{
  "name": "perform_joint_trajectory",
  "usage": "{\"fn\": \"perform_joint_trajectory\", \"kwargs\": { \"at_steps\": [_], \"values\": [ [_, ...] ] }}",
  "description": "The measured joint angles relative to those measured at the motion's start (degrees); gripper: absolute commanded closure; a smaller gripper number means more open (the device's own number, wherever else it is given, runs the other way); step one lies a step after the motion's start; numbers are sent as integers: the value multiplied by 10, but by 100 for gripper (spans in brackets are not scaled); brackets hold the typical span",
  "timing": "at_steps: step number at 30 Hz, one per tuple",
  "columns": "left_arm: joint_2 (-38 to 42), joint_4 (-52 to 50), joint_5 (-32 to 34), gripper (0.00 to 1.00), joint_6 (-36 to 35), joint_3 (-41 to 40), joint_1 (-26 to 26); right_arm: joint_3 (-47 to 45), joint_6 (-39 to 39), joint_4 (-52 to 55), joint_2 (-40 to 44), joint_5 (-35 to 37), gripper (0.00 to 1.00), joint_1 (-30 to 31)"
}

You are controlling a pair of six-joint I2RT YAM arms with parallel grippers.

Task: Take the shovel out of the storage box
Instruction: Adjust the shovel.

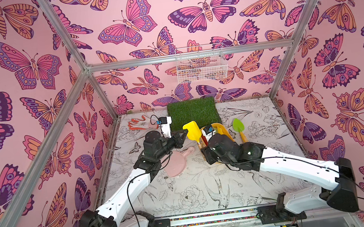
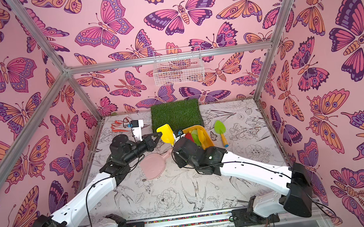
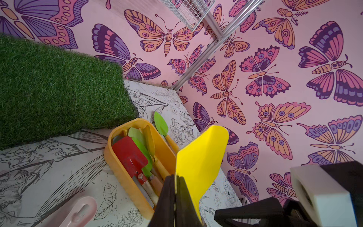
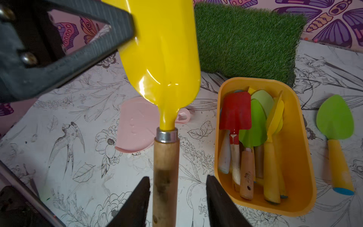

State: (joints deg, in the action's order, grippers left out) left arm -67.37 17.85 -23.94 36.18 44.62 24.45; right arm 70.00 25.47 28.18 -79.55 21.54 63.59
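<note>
Yellow metal shovel with wooden handle hangs outside the orange plastic storage box, just beside it, our left gripper clenched on its blade, our right gripper unclenched around the handle; we judge only putting down remains.

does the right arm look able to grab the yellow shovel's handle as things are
Likely yes: the right tool straddles the handle of the yellow shovel, jaws apart with the handle between, and the left tool holds the blade up, clear of the box.
</note>
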Motion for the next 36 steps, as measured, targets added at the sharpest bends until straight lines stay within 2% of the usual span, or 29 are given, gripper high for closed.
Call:
{"fn": "perform_joint_trajectory", "kwargs": {
  "at_steps": [5,16,26,32,36],
  "values": [
    [-3,-2,2,100,-2,0,0,32,4,26,-43,35,51,7],
    [-3,-4,7,100,-4,0,1,41,28,35,-67,33,64,11],
    [-7,-10,9,100,-4,1,2,24,48,45,-67,19,59,13],
    [-8,-13,9,100,-4,1,2,24,50,46,-68,16,66,14],
    [-8,-14,9,100,-5,1,2,24,49,44,-77,9,78,14]
  ]
}}
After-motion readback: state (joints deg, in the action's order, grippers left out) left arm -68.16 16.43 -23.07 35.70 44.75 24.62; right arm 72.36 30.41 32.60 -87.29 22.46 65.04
